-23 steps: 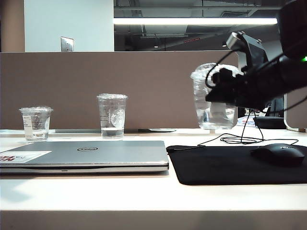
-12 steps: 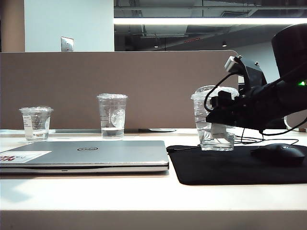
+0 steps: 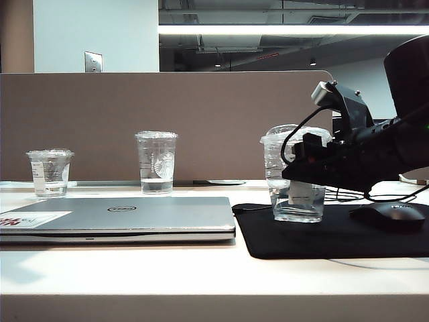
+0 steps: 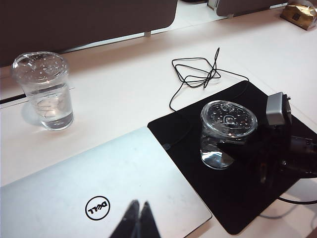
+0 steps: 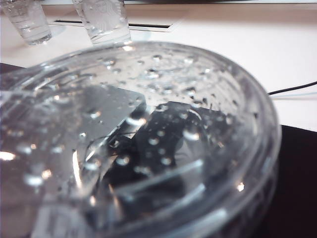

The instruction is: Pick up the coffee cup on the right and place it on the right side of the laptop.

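1. Exterior view: right gripper (image 3: 301, 176) is clamped round the coffee cup (image 3: 295, 173), approx mid-height, arm reaching in from the right.
2. Cup is upright w/ lid on, a little clear liquid at the bottom. Its base looks to be on or just above the black mouse mat (image 3: 335, 235); contact can't be confirmed from this angle.
3. Cup sits just right of the laptop (image 3: 120, 216), left of the black mouse (image 3: 391, 216).
4. Left wrist view: cup (image 4: 228, 133) is over the mat's near-laptop part, beside the closed Dell laptop (image 4: 94, 198). Left gripper (image 4: 137, 220) hangs over the lid, fingers together, holding nothing.
5. Progress: pick-up done, cup carried to the target spot. Left to do: settle it, let go, pull the arm back.
6. Other cups, siren-logo cup (image 3: 157, 162) and short cup (image 3: 50, 172), stand behind the laptop, untouched.
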### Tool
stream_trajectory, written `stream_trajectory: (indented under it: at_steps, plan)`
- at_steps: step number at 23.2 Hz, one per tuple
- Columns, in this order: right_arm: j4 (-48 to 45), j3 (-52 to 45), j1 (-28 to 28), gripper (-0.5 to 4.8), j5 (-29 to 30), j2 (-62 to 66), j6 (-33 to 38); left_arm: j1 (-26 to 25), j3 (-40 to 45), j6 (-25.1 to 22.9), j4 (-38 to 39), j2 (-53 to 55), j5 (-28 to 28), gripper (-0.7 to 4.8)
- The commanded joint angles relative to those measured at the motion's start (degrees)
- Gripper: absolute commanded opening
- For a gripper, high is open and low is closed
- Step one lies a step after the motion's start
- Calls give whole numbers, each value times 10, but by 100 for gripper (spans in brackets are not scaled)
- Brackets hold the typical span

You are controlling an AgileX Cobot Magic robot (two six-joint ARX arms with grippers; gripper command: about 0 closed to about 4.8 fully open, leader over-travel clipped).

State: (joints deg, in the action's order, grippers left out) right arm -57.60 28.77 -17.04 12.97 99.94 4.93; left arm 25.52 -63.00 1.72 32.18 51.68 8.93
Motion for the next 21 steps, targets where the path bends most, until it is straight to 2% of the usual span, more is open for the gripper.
stream_trajectory:
  at_steps: [1, 11, 12, 13, 14, 16, 21]
  plan:
    - [-13, -5, 0, 233, -2, -5, 0, -1, -4, -2, -5, -1, 1, -5]
    - [-13, -9, 0, 234, 3, -5, 0, -1, -4, -2, -5, -1, 1, -5]
    - [-14, -9, 0, 253, 3, -5, 0, -1, -4, -2, -5, -1, 1, -5]
    - [-14, -10, 0, 302, 3, -5, 0, -1, -4, -2, -5, -1, 1, -5]
    - [-14, -10, 0, 377, 2, -5, 0, -1, -4, -2, -5, -1, 1, -5]
    - [-13, -11, 0, 473, 3, -5, 0, -1, -4, -2, -5, -1, 1, -5]
    - [-11, -11, 0, 479, 26, -9, 0, -1, -4, -2, -5, -1, 1, -5]
